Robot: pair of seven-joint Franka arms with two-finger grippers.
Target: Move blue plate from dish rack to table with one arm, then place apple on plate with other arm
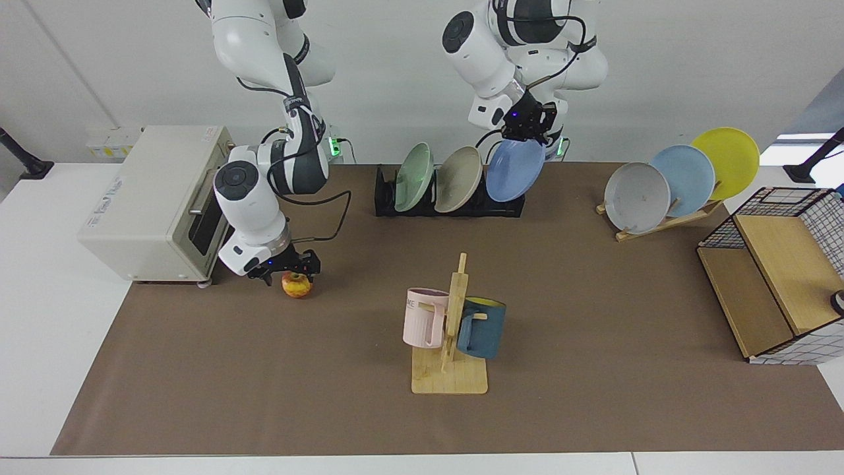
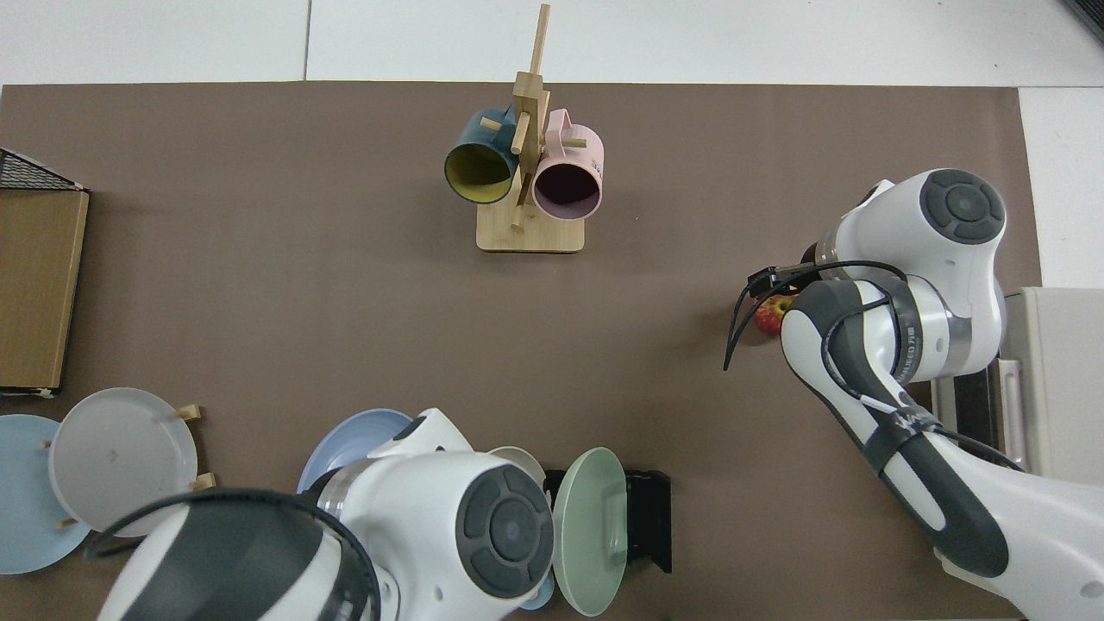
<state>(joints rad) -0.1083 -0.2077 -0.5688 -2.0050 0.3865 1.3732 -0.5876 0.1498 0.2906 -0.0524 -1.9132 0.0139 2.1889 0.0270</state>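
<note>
The blue plate (image 1: 515, 170) hangs tilted, on edge, its top rim clamped in the left gripper (image 1: 527, 125); its lower edge sits just above the end slot of the dish rack (image 1: 448, 204), nearly clear of it as far as I can judge; its face looks out toward the open mat. From above, only a crescent of the plate (image 2: 354, 438) shows beside the left arm's wrist. The coming move turns on this, I'd say: the plate hangs below the fingers, so it must swing from upright to flat as it comes forward over the table (image 1: 593, 316), and there is bare brown mat in front of the rack for that.

The right gripper (image 1: 290, 267) is down at the apple (image 1: 297, 285), sitting right on top of it; its fingers are still open; the apple (image 2: 772, 313) is half hidden under that arm from above. It is plainly the nearer arm for the fruit.

Round about: a green plate (image 1: 415, 177) and a beige plate (image 1: 459, 178) in the rack's other slots; a mug tree (image 1: 452, 330) mid-mat, the thing to steer clear of; a toaster oven (image 1: 155, 201) close beside the right arm.
</note>
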